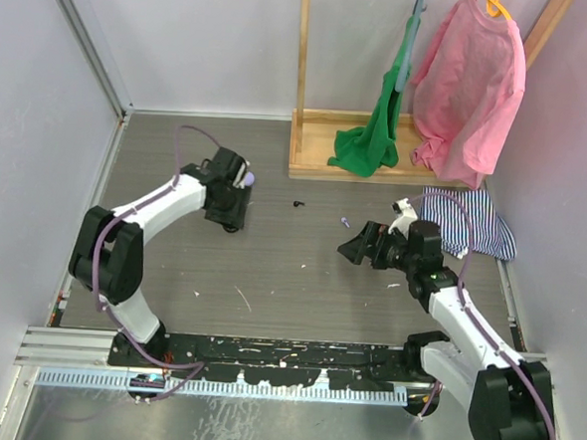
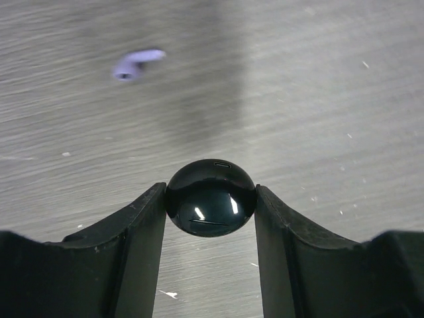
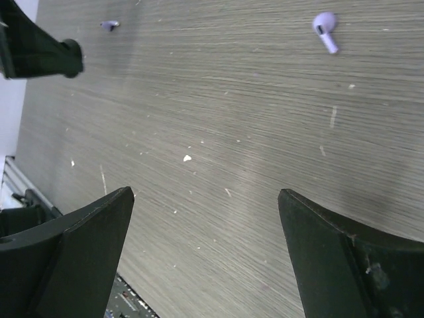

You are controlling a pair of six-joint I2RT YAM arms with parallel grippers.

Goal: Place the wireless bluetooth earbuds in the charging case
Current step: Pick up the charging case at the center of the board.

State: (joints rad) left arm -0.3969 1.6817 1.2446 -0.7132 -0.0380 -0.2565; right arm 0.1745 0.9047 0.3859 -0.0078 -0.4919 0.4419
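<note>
My left gripper [image 2: 211,192] is shut on a glossy black round charging case [image 2: 211,199], gripped at both sides by the fingertips. In the top view this gripper [image 1: 232,222] points down at the table left of centre. A lilac earbud [image 2: 136,63] lies blurred on the table beyond the case. My right gripper [image 1: 353,250] is open and empty, low over the table right of centre, with bare table between its fingers [image 3: 79,225]. Another lilac earbud [image 3: 324,30] lies ahead and to the right of it; it also shows in the top view [image 1: 344,222]. A small black piece [image 1: 298,202] lies mid-table.
A wooden rack [image 1: 322,162] with a green cloth [image 1: 373,135] and a pink shirt [image 1: 471,86] stands at the back right. A striped cloth [image 1: 473,226] lies beside the right arm. Grey walls close in both sides. A lilac piece [image 1: 244,178] shows beside the left wrist.
</note>
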